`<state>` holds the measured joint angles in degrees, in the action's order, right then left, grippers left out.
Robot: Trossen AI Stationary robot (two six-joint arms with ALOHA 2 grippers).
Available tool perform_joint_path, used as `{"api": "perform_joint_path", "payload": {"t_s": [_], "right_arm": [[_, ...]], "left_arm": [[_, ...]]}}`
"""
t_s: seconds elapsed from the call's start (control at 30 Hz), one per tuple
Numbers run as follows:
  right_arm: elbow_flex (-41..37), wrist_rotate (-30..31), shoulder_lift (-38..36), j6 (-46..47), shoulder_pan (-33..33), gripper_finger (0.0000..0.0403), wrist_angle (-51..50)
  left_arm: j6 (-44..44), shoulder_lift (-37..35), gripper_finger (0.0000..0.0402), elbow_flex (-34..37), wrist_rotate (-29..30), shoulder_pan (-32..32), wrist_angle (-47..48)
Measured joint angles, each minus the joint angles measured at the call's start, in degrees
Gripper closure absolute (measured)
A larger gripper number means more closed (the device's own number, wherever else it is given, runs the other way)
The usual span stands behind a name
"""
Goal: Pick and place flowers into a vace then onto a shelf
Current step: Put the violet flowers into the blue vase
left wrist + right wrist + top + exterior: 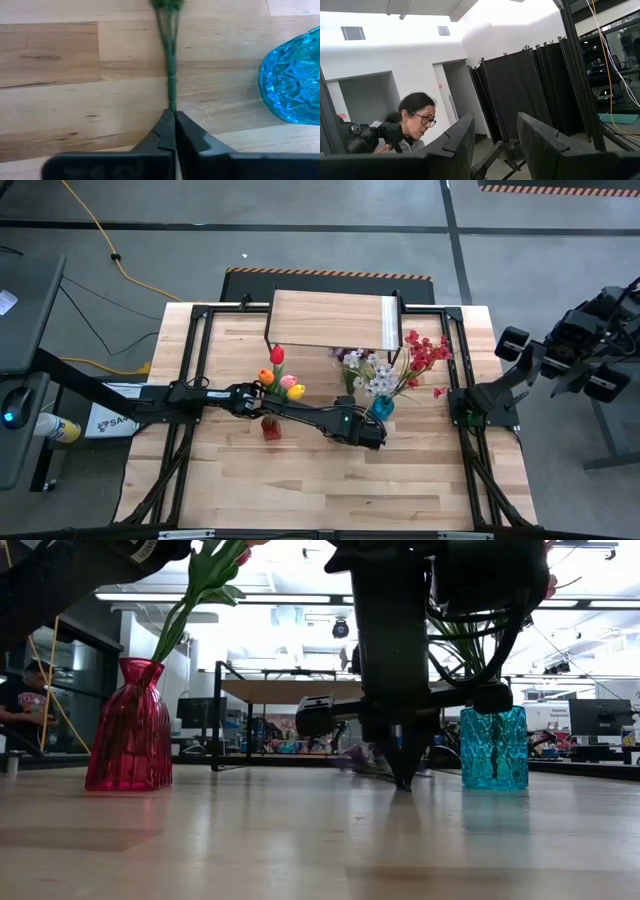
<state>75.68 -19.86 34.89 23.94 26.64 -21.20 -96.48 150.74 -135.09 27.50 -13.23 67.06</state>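
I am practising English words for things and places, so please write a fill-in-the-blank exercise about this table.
1. The tulips stand in the ___ vase.
2. The left gripper is shut on a green ___.
3. The white and red sprays stand in the ___ vase.
4. The shelf holds ___ vases.

Missing: red; stem; blue; no

The left arm [200, 397] is black and long, made of thick round parts joined together; its fingers [160, 135] are flat, dark and pointed. The right arm [500, 395] is black too; its fingers [460, 145] are wide, dark slabs with rough faces.
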Motion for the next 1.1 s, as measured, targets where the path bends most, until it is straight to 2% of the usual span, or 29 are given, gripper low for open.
{"api": "perform_joint_path", "payload": {"t_s": [0.07, 0.33, 0.47, 1.1], "right_arm": [[0.00, 0.00, 0.11, 0.00, -0.01, 0.0263, 0.01], [0.00, -0.02, 0.35, 0.00, -0.01, 0.0263, 0.01], [0.00, -0.08, 0.34, 0.02, 0.00, 0.0263, 0.01], [0.00, -0.15, 0.35, -0.80, 0.00, 0.0263, 0.00]], "left_arm": [[0.01, 0.00, 0.0382, 0.04, -0.22, -0.21, -0.54], [-3.24, 0.02, 0.0370, 0.04, -0.02, -1.43, -1.37], [-4.32, 0.02, 0.0382, 0.09, 0.93, -2.28, -1.37], [-9.05, 0.07, 0.0382, 0.13, 3.85, -7.85, -2.21]]}}
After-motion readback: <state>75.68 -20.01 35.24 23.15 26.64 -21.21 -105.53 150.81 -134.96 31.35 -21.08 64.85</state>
